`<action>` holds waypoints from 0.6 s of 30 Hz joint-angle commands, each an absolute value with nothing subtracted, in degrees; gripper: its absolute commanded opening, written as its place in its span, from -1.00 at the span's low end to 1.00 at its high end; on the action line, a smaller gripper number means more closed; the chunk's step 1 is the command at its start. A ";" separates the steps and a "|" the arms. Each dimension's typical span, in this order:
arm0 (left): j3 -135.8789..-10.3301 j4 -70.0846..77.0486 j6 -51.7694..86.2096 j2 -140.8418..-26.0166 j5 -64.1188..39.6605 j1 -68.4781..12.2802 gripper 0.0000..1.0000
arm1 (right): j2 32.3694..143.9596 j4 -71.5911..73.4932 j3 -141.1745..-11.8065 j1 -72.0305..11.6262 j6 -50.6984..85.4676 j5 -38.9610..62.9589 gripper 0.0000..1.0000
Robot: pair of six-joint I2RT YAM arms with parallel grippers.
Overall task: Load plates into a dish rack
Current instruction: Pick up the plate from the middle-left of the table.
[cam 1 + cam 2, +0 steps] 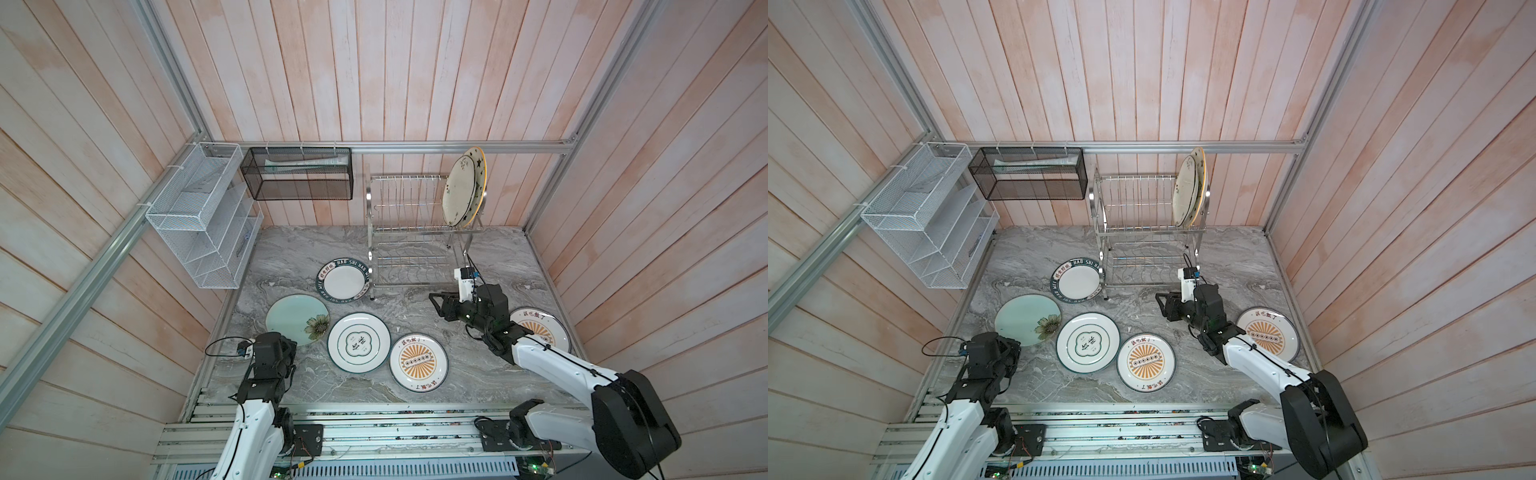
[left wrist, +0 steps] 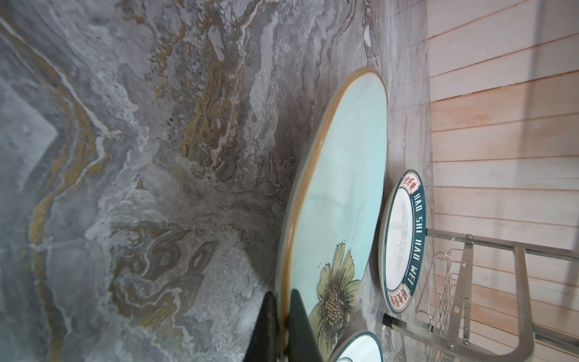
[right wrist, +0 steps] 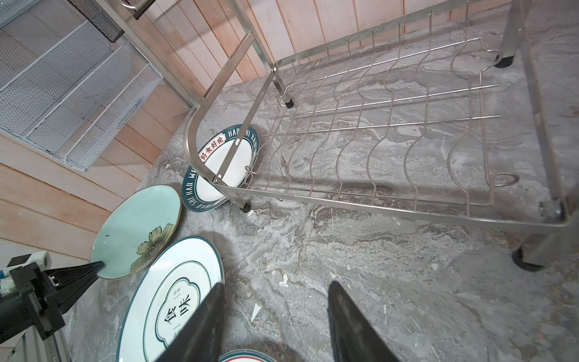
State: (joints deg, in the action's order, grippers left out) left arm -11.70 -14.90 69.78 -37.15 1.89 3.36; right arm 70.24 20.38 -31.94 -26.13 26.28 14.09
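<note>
My left gripper is shut on the near rim of the pale green flowered plate, which lies low on the marble table. My right gripper hangs open and empty over bare table in front of the dish rack. The rack's upper tier holds two upright plates at its right end, a cream floral one and a black-starred gold-rimmed one. Flat on the table lie the green-lettered plate, the quatrefoil plate and a sunburst plate. Another sunburst plate is partly under my right arm.
A white mesh organizer and a black mesh basket hang on the back-left walls. Wooden walls close in three sides. The green-lettered plate touches the rack's front-left leg. The rack's lower tier holds nothing.
</note>
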 commanded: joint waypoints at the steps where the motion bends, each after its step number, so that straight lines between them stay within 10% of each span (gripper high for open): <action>1: -15.30 -9.49 68.07 -36.39 0.01 3.74 -1.00 | 70.58 20.48 -33.67 -26.63 25.18 14.85 0.07; 18: -17.14 -12.60 66.73 -33.73 -2.26 4.57 -1.00 | 71.90 20.48 -34.72 -28.12 24.63 15.29 0.05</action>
